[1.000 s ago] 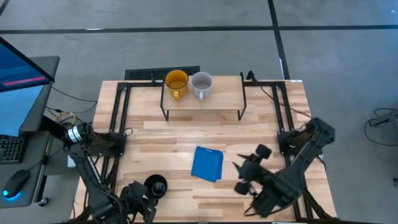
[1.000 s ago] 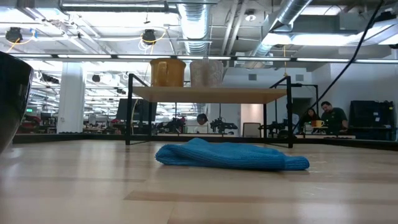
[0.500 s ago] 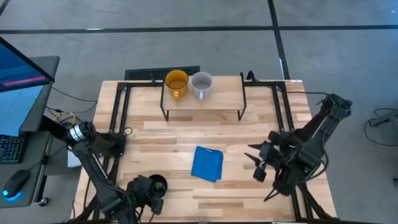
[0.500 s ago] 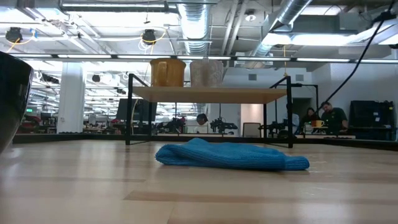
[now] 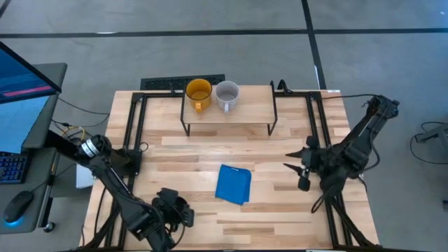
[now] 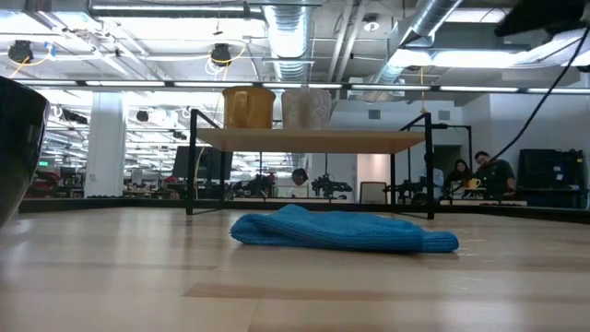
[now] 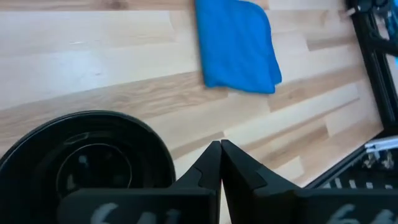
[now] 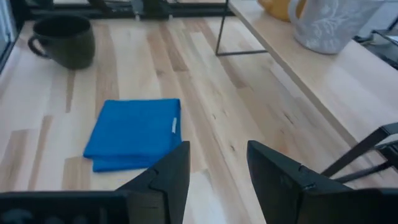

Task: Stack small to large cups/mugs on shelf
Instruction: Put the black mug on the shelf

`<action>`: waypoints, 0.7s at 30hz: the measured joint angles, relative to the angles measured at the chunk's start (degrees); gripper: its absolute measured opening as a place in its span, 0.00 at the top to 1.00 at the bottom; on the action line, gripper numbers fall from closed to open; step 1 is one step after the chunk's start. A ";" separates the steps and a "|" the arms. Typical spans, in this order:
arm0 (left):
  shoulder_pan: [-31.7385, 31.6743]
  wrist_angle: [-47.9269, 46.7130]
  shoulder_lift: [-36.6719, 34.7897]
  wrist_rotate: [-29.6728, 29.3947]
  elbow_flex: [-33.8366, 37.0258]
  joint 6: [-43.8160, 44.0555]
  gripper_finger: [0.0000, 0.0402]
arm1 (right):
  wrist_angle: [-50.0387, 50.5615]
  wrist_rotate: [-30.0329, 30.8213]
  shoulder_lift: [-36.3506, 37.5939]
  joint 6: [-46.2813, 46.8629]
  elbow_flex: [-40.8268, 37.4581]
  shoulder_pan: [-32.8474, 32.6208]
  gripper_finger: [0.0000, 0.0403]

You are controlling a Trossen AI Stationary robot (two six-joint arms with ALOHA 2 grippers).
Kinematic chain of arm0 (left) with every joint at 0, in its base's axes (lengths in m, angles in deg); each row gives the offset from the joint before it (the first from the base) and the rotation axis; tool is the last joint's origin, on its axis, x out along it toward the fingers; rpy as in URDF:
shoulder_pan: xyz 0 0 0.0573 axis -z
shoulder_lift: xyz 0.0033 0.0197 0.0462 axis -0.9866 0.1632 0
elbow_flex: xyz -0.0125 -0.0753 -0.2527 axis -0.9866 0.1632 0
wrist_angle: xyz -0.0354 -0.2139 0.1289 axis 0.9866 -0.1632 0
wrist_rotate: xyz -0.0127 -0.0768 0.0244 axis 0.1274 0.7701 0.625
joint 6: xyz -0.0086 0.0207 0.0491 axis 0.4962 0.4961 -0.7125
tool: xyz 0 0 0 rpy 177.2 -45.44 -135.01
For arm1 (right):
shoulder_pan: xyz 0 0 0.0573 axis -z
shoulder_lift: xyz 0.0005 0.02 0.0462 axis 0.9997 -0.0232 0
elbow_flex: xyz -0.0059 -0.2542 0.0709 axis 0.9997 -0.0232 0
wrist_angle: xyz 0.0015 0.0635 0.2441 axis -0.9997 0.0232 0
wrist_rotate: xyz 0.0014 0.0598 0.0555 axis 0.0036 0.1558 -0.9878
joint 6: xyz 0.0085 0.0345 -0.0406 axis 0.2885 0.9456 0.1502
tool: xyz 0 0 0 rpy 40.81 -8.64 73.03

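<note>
**Two mugs on shelf, black mug on table**

The shelf [image 5: 227, 114] carries the yellow mug [image 5: 198, 94] and white mug [image 5: 227, 95] side by side. A blue cloth [image 5: 233, 184] lies mid-table. The black mug [image 8: 65, 40] stands just beside the left gripper [image 7: 220, 163], fingers together. The right gripper [image 8: 217, 165] hovers, fingers apart.

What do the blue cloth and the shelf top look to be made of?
The blue cloth looks like soft knitted or terry fabric: matte, ribbed surface, slumped folds. The shelf top looks like light wood with visible grain and a smooth finish, on thin black legs that are probably metal.
</note>
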 joint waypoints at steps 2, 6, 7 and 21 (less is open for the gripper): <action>-0.39 0.06 0.00 -0.36 0.00 0.55 1.00 | -2.71 -1.51 3.62 -2.90 -2.51 0.80 0.55; -1.21 0.08 0.00 -1.33 0.00 1.32 1.00 | -8.90 -6.16 10.85 -9.79 -7.87 3.07 0.55; -1.42 0.08 0.00 -1.32 0.00 1.34 1.00 | -10.17 -7.36 12.44 -11.72 -8.92 3.79 0.55; -3.92 0.06 0.00 -1.47 0.00 1.23 1.00 | -15.94 -19.58 29.27 -23.11 -18.64 15.69 0.55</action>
